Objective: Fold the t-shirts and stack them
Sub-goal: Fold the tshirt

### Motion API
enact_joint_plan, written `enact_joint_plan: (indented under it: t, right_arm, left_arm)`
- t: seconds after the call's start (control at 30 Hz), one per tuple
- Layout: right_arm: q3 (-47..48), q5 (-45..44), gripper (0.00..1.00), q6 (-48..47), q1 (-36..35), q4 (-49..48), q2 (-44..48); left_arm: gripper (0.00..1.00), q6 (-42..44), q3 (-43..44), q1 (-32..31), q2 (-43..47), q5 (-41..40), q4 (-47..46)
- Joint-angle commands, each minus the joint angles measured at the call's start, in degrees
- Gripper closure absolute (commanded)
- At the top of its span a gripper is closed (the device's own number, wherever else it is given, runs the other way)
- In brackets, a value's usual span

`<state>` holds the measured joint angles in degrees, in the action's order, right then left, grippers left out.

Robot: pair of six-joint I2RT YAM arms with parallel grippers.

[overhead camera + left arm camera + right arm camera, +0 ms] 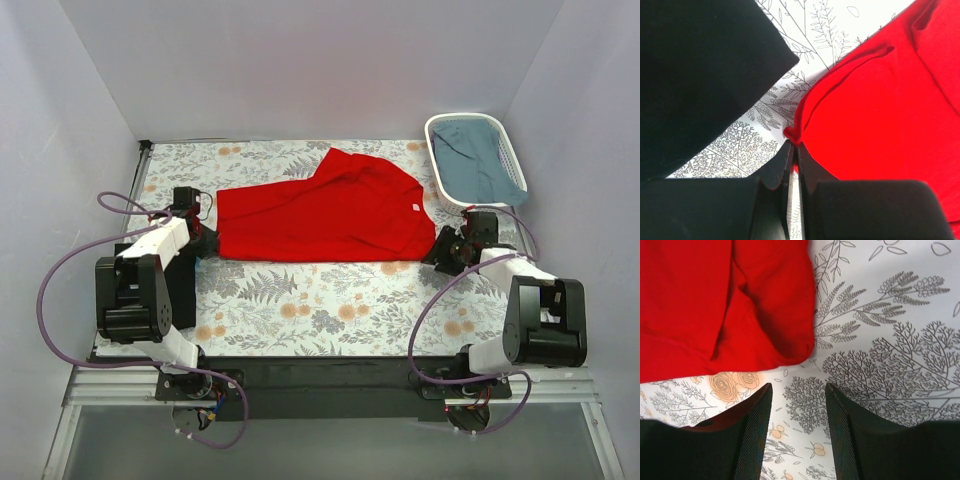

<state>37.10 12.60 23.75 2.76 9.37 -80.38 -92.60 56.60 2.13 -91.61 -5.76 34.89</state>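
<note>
The red t-shirt (pixel 320 215) lies spread across the middle of the floral table, its white neck label (pixel 415 205) near its right end. My left gripper (pixel 208 243) is at the shirt's left edge, shut on a pinch of its red hem (pixel 792 134). My right gripper (pixel 442 250) is open and empty just off the shirt's right corner (pixel 790 347), the tips short of the cloth. A folded black t-shirt lies at the table's left, under my left arm.
A white basket (pixel 436 160) holding grey-blue cloth (pixel 480 160) stands at the back right, close behind my right arm. White walls close in the table on three sides. Purple cables loop beside both arm bases.
</note>
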Motion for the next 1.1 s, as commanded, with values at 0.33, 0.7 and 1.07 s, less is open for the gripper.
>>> enact_joint_plan:
  t: [0.33, 0.7, 1.07]
  right_arm:
    - [2.5, -2.8, 0.47, 3.6, -1.4, -7.8, -3.6]
    - [3.7, -3.7, 0.78, 5.4, -1.3, -8.8, -7.4]
    - [4.7, -3.0, 0.99, -1.9, 5.4, 7.5, 6.0]
  left_arm:
    - [1.0, 0.9, 0.4, 0.2, -0.1, 0.0, -1.3]
    - [1.0, 1.3, 0.0, 0.2, -0.2, 0.5, -1.6]
    - [1.0, 1.7, 0.3, 1.0, 3.4, -0.5, 3.0]
